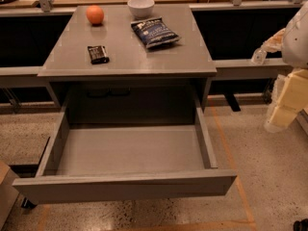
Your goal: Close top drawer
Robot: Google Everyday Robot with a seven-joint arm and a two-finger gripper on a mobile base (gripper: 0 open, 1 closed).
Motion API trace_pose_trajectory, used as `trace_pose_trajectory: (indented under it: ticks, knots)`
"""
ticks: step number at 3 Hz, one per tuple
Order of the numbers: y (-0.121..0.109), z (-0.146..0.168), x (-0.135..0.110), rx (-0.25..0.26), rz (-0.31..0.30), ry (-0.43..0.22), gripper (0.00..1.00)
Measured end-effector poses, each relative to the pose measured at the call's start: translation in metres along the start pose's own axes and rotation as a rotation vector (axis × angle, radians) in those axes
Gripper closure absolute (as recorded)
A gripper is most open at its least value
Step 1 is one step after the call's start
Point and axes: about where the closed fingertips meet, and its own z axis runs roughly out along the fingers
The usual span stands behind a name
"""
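The top drawer (125,184) is a broad, shallow matte grey box with a plain flat front panel. It stands pulled far out from under the grey cabinet top (130,52), and its inside is empty. My arm shows at the right edge, white above and pale yellow lower down. The gripper (279,117) hangs there, to the right of the drawer's right side wall and apart from it, above the floor.
On the cabinet top lie an orange (95,14), a white bowl (141,6), a dark blue chip bag (154,32) and a small black packet (97,54). Speckled floor with orange tape lines lies around the drawer. A counter runs behind.
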Motion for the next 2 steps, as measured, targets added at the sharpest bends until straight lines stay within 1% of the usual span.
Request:
trace_pose_trajectory:
  ticks: [1,2]
  knots:
    - [0.0000,0.0000,0.0000,0.000,0.000,0.000,0.00]
    - [-0.0006,-0.0020,-0.0011,0.009,-0.001,-0.003,0.14]
